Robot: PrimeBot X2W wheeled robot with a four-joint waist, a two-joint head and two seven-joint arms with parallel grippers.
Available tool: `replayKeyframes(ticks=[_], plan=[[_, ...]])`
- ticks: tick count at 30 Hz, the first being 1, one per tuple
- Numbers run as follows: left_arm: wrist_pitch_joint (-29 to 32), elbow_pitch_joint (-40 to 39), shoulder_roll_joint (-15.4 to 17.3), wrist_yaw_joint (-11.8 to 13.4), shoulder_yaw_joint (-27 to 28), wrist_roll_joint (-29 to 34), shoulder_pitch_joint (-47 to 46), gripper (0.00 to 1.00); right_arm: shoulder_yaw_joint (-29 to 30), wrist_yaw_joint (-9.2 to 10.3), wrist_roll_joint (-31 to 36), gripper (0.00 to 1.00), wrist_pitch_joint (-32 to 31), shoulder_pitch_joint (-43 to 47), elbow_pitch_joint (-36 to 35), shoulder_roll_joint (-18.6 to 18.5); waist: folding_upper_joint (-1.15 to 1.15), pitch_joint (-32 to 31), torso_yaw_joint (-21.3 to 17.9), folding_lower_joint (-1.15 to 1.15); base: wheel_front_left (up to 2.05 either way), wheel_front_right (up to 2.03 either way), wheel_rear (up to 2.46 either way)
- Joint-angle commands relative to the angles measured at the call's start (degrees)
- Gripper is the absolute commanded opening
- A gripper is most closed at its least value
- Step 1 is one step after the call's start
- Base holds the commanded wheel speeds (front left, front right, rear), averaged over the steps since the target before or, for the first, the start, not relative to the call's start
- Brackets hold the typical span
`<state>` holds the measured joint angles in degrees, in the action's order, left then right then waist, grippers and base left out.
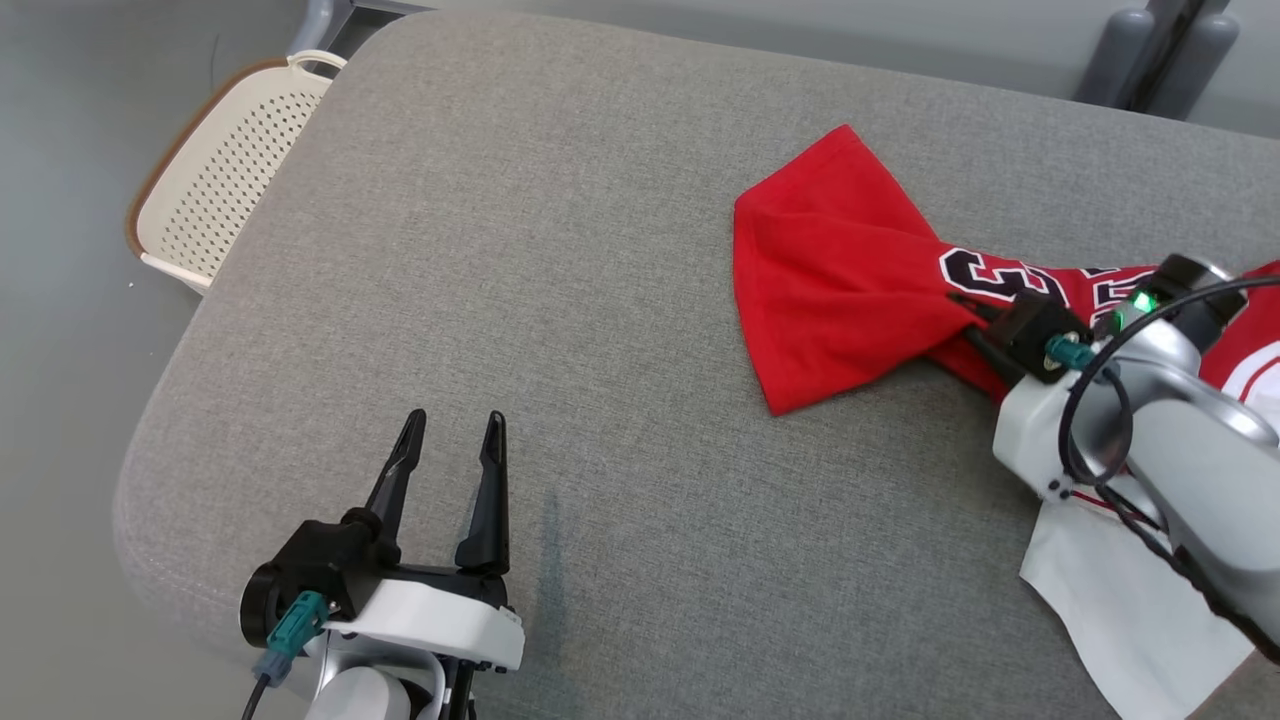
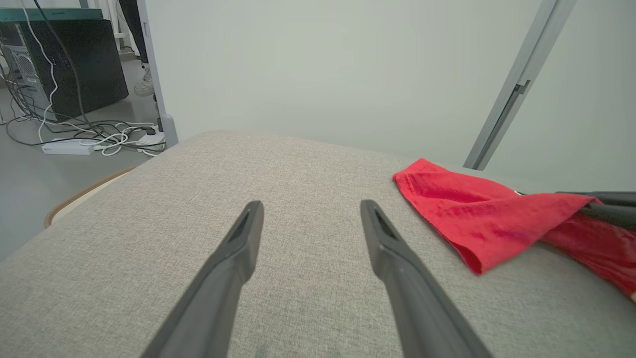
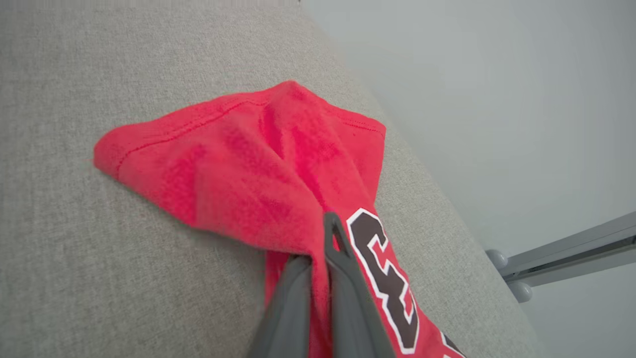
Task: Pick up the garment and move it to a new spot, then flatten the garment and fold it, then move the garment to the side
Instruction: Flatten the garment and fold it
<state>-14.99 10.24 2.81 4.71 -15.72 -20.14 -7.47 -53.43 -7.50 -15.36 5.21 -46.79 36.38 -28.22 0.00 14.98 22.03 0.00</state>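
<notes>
The left gripper [image 1: 453,425] is showing two long black fingers [image 1: 490,480] tapering to thin tips, rising from a black base on a white housing [image 1: 440,620]. A teal plug [image 1: 298,615] with a dark lead is sticking out of its side. The right gripper [image 1: 965,305] is carrying a black mount, a second teal plug [image 1: 1070,352] and a green light [image 1: 1140,300] that is glowing. A black cable [image 1: 1064,425] is looping over the silver-grey forearm [image 1: 1200,440], whose white end is showing small dark screws [image 1: 1050,488].
</notes>
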Motion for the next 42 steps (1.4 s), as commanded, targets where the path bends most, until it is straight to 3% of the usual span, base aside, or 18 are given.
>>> replayKeyframes(ticks=[1, 14, 18, 23, 30, 34, 36, 37, 38, 39, 41, 42], plan=[[-0.3, -0.2, 0.2, 0.4, 0.2, -0.1, 0.1, 1.00, -0.5, 0.01, -0.8, 0.00, 0.8, -1.9, 0.4, -0.4, 0.00, 0.2, -0.5, 0.00, 0.00, 0.00, 0.00], [-0.3, 0.0, 0.2, 0.2, -1.3, -0.9, -1.7, 1.00, 1.2, 0.01, -7.3, 0.00, 0.3, -13.5, 2.7, -0.9, 0.00, 2.2, -1.0, 0.00, 0.00, 0.00, 0.00], [-0.3, 0.3, 0.2, 0.1, -2.5, -1.5, -2.7, 1.00, 5.1, 0.01, -9.2, 0.00, -1.1, -17.1, 9.0, -1.6, 0.00, 3.0, 0.8, 0.00, 0.00, 0.00, 0.00], [-0.3, 0.4, 0.2, 0.5, -3.7, -2.3, -3.4, 1.00, 11.9, 0.01, -9.1, 0.00, -1.3, -19.7, 22.1, -1.7, 0.00, 4.4, 3.6, 0.00, 0.00, 0.00, 0.00], [-0.3, -0.1, 0.2, 0.9, -4.1, -2.6, -3.8, 1.00, 16.9, 0.01, -4.1, 0.00, 3.6, -22.6, 33.5, -2.4, 0.00, 5.6, 4.4, 0.00, 0.00, 0.00, 0.00], [-0.3, -0.1, 0.2, 0.9, -4.0, -2.1, -4.0, 1.00, 20.8, 0.01, -0.4, 0.00, 6.1, -23.6, 36.6, -2.2, 0.00, 6.0, 3.5, 0.00, 0.00, 0.00, 0.00], [-0.3, 0.0, 0.2, 0.9, -3.8, -1.7, -4.1, 1.00, 23.0, 0.01, 0.7, 0.30, 6.4, -23.2, 37.0, -1.6, 0.00, 6.1, 2.7, 0.00, 0.00, 0.00, 0.00], [-0.3, 0.0, 0.2, 0.8, -3.8, -1.7, -4.2, 1.00, 23.5, 0.01, 1.6, 0.64, 6.2, -22.8, 37.2, -1.2, 0.00, 6.1, 2.2, 0.00, 0.00, 0.00, 0.00], [-0.3, 0.1, 0.2, 0.8, -3.6, -1.6, -4.2, 1.00, 24.0, 0.01, 2.3, 0.74, 6.4, -22.6, 37.3, -0.9, 0.00, 6.1, 1.8, 0.00, 0.00, 0.00, 0.00], [-0.3, 0.1, 0.2, 0.7, -3.6, -1.4, -4.3, 1.00, 24.6, 0.01, 3.2, 0.75, 6.7, -22.7, 37.4, -0.5, 0.00, 6.1, 1.3, 0.00, 0.00, 0.00, 0.00], [-0.3, 0.1, 0.2, 0.6, -3.3, -1.2, -4.4, 1.00, 25.8, 0.01, 4.2, 1.00, 6.6, -22.4, 37.4, 0.1, 0.00, 6.0, 0.3, 0.00, 0.00, 0.00, 0.00], [-0.3, 0.2, 0.2, 0.6, -3.2, -1.0, -4.4, 1.00, 26.3, 0.01, 4.4, 1.00, 5.7, -21.8, 37.5, 0.7, 0.00, 5.9, -0.3, 0.00, 0.00, 0.00, 0.00]])
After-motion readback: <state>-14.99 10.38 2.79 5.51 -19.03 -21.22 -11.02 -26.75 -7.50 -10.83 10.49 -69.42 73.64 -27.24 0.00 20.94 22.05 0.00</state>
